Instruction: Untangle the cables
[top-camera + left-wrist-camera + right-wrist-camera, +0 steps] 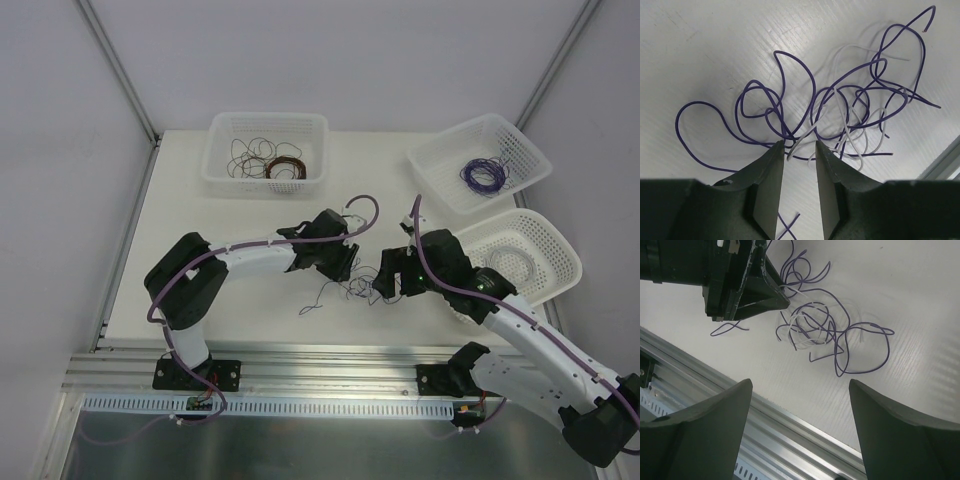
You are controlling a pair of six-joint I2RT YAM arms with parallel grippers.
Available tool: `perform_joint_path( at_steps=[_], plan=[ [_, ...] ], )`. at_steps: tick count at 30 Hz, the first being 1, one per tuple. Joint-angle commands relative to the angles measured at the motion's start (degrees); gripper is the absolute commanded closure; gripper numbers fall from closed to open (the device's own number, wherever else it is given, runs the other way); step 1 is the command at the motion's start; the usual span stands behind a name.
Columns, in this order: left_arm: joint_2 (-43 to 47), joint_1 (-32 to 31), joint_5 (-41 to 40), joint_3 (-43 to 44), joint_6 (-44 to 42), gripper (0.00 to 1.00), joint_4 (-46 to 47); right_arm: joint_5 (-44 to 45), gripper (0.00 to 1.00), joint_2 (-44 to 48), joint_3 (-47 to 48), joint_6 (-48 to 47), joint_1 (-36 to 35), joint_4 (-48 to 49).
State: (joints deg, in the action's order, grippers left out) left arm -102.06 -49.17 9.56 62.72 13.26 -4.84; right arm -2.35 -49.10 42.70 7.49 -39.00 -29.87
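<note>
**Cables (352,288) clumped mid-table by the front rail**

Purple and white strands lie on the white table (250,300) between both grippers. The left gripper (800,146) has its jaws narrowly apart around strands. The right gripper (800,385) gapes wide, holding nothing. Bare tabletop lies leftward, the aluminium rail (300,355) is near, and one of the 3 baskets (268,116) (440,185) (545,250) stands well apart.

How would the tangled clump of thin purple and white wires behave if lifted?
Probably floppy but springy: the purple and white wire clump lies in loose loops. Likely light, being thin. Strands interlace, so lifting one would probably drag the rest.
</note>
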Motion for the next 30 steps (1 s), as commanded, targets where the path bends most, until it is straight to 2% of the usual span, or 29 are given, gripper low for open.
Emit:
perform_joint_path(
  at_steps=[1, 10, 13, 18, 23, 30],
  plan=[
    [0.63, -0.75, 1.34, -0.75, 0.45, 0.67, 1.15, 0.42, 0.18, 1.03, -0.07, 0.25, -0.37, 0.25],
    [1.16, -0.75, 0.11, -1.81, 0.89, 0.70, 0.97, 0.33, 0.18, 1.38, -0.77, 0.51, -0.37, 0.60],
    [0.99, -0.75, -0.07, -1.64, 0.81, 0.75, 0.89, 0.42, 0.18, 1.64, -1.21, 0.60, -0.28, 0.86],
    [0.72, -0.75, -0.07, -0.93, 0.72, 0.94, 0.80, 0.06, 0.18, 1.64, -1.30, 0.69, -0.28, 0.95],
    [3.44, -0.75, -1.12, -1.20, 0.54, 0.95, -1.39, -0.11, 0.18, 1.73, -1.39, 0.69, -0.28, 1.04],
    [12.84, -0.75, -1.74, -1.11, 0.19, 0.97, -7.28, -3.89, 0.18, -0.90, -1.83, 1.21, -0.28, 5.25]
  ],
)
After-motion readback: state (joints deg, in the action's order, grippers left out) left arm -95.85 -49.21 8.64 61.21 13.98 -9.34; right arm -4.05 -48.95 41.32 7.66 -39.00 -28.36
